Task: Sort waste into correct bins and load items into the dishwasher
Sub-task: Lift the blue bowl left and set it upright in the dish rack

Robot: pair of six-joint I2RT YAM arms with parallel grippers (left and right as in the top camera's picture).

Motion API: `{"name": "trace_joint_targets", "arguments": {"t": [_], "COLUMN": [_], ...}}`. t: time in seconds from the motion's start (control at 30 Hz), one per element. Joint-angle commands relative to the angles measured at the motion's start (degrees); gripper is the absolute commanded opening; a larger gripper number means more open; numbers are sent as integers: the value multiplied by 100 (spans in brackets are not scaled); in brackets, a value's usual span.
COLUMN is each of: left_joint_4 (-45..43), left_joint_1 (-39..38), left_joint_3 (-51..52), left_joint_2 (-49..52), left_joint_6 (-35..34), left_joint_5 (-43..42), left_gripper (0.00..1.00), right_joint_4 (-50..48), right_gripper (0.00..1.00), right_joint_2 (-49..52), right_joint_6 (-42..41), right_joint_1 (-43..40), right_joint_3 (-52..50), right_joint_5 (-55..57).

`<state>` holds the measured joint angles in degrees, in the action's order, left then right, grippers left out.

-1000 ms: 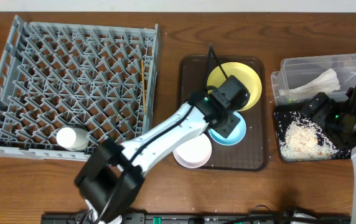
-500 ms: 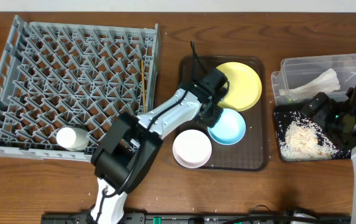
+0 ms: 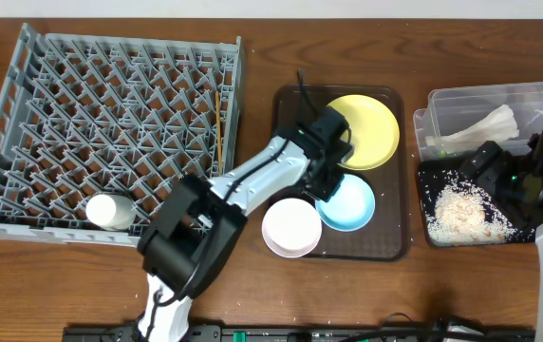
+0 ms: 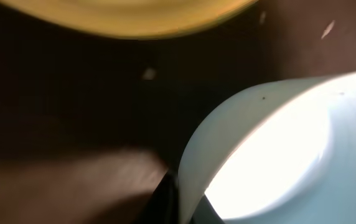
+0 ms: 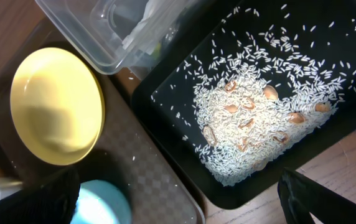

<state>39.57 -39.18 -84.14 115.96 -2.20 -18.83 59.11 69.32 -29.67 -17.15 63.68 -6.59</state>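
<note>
Gripping – L claw (image 3: 326, 182): shut tight on left rim of light blue bowl (image 3: 349, 202); wrist view shows the rim running down btwn the dark fingertips (image 4: 164, 200), bowl's pale inside filling the right of the shot.
Blue bowl spot: on brown serving tray (image 3: 391, 239), near half, a bit right of tray's ctr; can't tell if it's lifted off the tray floor.
White bowl (image 3: 291, 227): tray's near-left corner, rim out past tray's left edge, just beside the blue bowl – touching or not, can't tell.
Yellow plate (image 3: 366, 128): far-right part of tray, just behind the claw; its left side hidden by L wrist.
L arm: comes in from tray's left-front, crossing over tray's left edge.
Dish rack (image 3: 110, 104): left of tray, big grey peg grid.
White cup (image 3: 110, 211): in rack's near row, well apart from tray.
Chopstick (image 3: 219, 123): thin, wooden, in the rack side nearest tray.
Black tray (image 3: 429, 190): just right of brown tray, near half; heap of rice scraps (image 3: 461, 211) w/ a few tan bits in it, loose grains around.
Clear tub (image 3: 537, 100): right of brown tray, far half, butted against black tray; crumpled napkin (image 3: 476, 131) inside, small green bit (image 3: 435, 144) at the end nearest brown tray, prob. the wrapper.
R claw (image 3: 488, 163): fingers wide apart, nothing btwn them; hangs over black tray's far-left part, right of brown tray.
</note>
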Motion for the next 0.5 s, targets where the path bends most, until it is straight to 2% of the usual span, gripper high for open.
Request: {"name": "trace_joint_targets", "arguments": {"t": [0.0,0.1,0.23,0.4,0.47], "left_joint_4": [245,669,1193,1410,1379], "left_joint_1": [417,874,1414,1864,1967], "left_joint_3": [-562,-649,-649,-645,-592], "left_joint_2": [-911,-1576,-2232,-2435,-2389], "left_joint_6": [-308,-304,-125,33,162], "left_joint_5": [313,1283,3727,6295,6953], "left_gripper": [7,8,7,7,7], "right_joint_4": [7,11,15,7,0], "right_gripper": [99,99,99,99,99], "right_joint_2": [-31,-31,-31,-31,-31], "right_joint_6": [-9,-9,-7,-9,-9], "right_joint_1": [-46,-46,-46,-46,-46], "right_joint_3": [20,20,20,20,20], "right_joint_5": [55,55,55,55,55]}}
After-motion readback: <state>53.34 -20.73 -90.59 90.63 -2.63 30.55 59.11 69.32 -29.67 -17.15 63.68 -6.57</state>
